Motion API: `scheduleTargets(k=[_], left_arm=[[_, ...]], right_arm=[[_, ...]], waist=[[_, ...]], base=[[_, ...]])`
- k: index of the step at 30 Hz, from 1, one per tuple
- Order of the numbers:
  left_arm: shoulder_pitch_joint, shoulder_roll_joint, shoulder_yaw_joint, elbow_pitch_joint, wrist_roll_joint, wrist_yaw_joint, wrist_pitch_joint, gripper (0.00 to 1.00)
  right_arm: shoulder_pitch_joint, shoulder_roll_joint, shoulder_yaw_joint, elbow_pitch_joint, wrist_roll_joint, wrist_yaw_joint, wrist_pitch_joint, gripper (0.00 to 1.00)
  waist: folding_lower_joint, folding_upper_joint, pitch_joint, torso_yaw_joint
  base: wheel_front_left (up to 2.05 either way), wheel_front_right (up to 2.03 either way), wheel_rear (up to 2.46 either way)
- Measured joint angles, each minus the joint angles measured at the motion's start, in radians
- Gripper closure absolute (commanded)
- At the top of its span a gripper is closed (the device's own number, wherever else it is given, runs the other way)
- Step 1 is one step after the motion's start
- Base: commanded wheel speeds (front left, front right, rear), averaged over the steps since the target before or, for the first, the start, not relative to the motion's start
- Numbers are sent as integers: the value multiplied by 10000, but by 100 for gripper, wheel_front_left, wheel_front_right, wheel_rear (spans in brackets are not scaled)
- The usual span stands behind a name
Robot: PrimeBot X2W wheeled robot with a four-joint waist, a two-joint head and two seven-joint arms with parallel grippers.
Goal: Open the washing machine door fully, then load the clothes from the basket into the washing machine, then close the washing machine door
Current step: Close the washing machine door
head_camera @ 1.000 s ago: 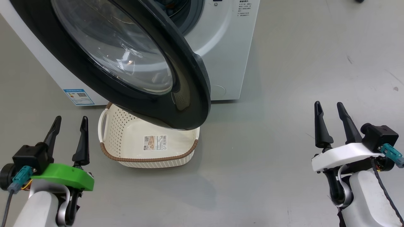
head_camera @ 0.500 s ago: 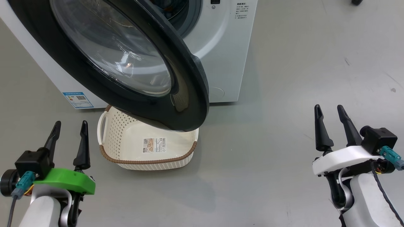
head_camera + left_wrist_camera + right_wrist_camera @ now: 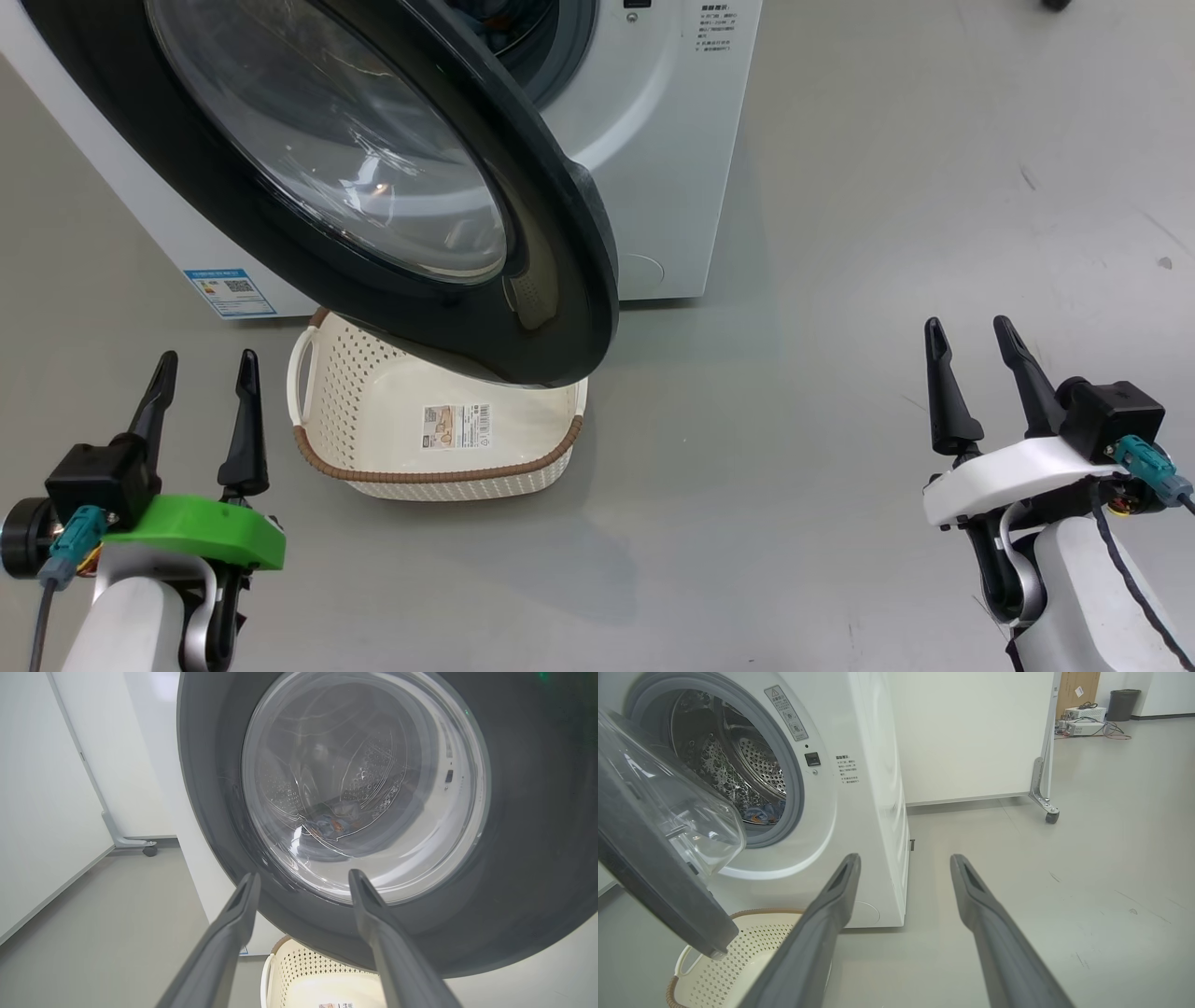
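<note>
Left pincer (image 3: 209, 357): two long matte-black tapered fingers (image 3: 245, 439) on bright green plastic mount plate (image 3: 201, 534). Right pincer (image 3: 966, 323): same fingers, but glossy white mount plate (image 3: 1013, 465). Boxy black camera module (image 3: 91, 478) on each wrist, with teal cable plug (image 3: 77, 534). Rounded pale grey-white forearm shells (image 3: 126, 621). Thin black cable (image 3: 1134, 571) runs along right forearm, thin grey cable (image 3: 35, 635) along left.

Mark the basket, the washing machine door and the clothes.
basket (image 3: 439, 474), head view, front brown rim
washing machine door (image 3: 448, 327), head view, lower black rim
clothes (image 3: 763, 812), right wrist view, visible blue fabric
</note>
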Motion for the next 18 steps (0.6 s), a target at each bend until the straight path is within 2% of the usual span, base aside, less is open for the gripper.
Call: scheduleTargets(k=[18], left_arm=[[-2,-309,330,-79,380,-134,-2,0]], right_arm=[[-4,-40,-19,-35,-435,-4,0,0]], waist=[[0,0,141,50]], base=[[0,0,0]])
